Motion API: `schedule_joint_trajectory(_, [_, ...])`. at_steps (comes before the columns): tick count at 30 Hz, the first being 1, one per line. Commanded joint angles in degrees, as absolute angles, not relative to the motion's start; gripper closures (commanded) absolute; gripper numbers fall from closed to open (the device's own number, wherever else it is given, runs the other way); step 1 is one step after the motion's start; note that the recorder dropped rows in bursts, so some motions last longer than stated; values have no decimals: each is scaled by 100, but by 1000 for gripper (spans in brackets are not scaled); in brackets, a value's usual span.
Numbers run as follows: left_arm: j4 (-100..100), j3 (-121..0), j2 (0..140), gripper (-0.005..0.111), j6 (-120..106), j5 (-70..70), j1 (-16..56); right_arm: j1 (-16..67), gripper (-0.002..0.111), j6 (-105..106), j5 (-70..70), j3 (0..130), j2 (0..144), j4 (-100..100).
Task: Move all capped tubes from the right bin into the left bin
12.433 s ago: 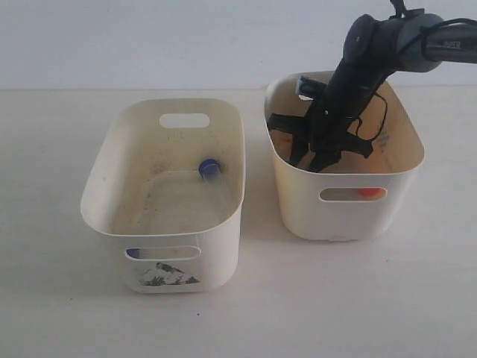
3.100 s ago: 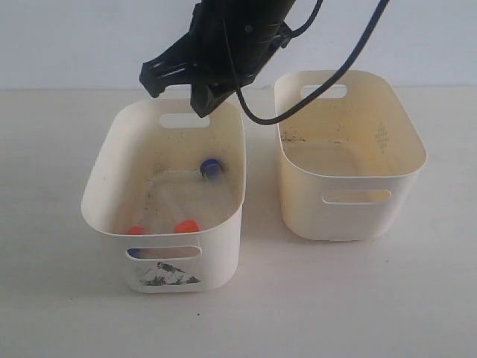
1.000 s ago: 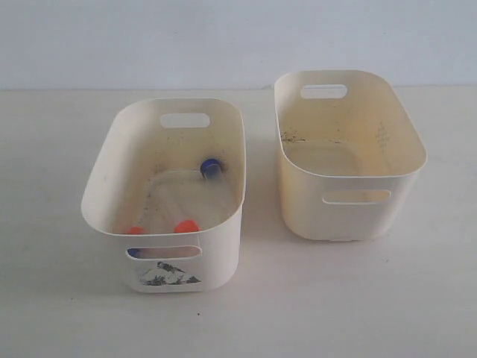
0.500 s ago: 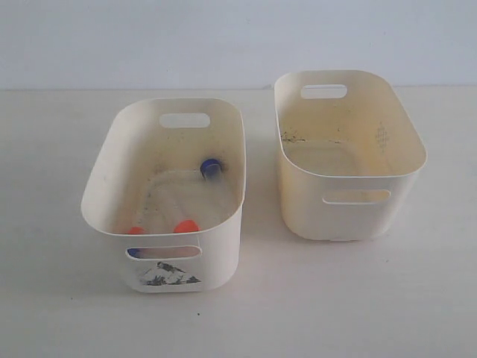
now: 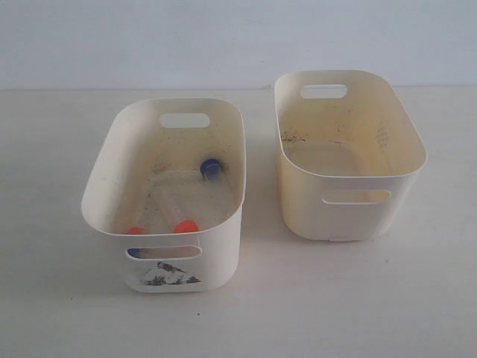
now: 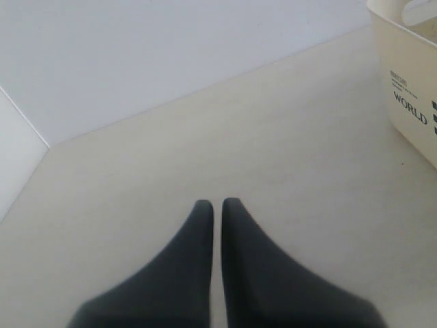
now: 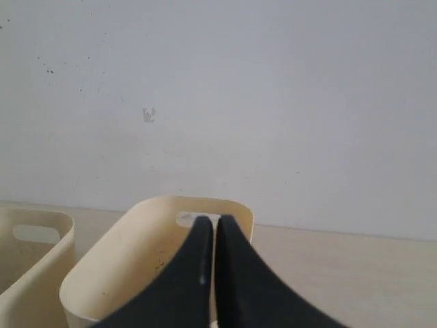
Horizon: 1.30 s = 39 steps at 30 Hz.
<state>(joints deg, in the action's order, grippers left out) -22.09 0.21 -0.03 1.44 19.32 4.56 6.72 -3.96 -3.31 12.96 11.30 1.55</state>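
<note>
A: Left gripper [image 6: 217,202], colour and form?
B: Matte charcoal. Two broad fingers [image 6: 256,273], tapering to rounded tips.
A: Right gripper [image 7: 213,220]?
B: Same dark finish, same curved taper.

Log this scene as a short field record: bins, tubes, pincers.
left bin: holds the capped tubes; two orange caps and one blue cap show, plus a blue patch behind its front slot
right bin: no tube visible inside
left pincer: shut, holding nothing
right pincer: shut, holding nothing
arms in exterior view: none
task status: appears done
</note>
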Motion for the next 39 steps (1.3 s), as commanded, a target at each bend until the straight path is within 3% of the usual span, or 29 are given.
schedule_joint_trajectory(1, [-2193, 0, 0, 102, 198, 1926, 487, 629, 107, 126, -316, 1032, 838, -277])
schedule_joint_trajectory(11, [-2193, 0, 0, 102, 198, 1926, 487, 629, 107, 0, -476, 25, 0, -493])
schedule_joint_trajectory(22, [-2193, 0, 0, 102, 198, 1926, 487, 512, 107, 69, -2006, 0, 0, -541])
schedule_joint_trajectory(28, [-2193, 0, 0, 102, 198, 1926, 487, -177, 107, 78, -2005, 0, 0, -553])
schedule_joint_trajectory(39, [-2193, 0, 0, 102, 198, 1926, 487, -220, 107, 53, -2005, 0, 0, -553])
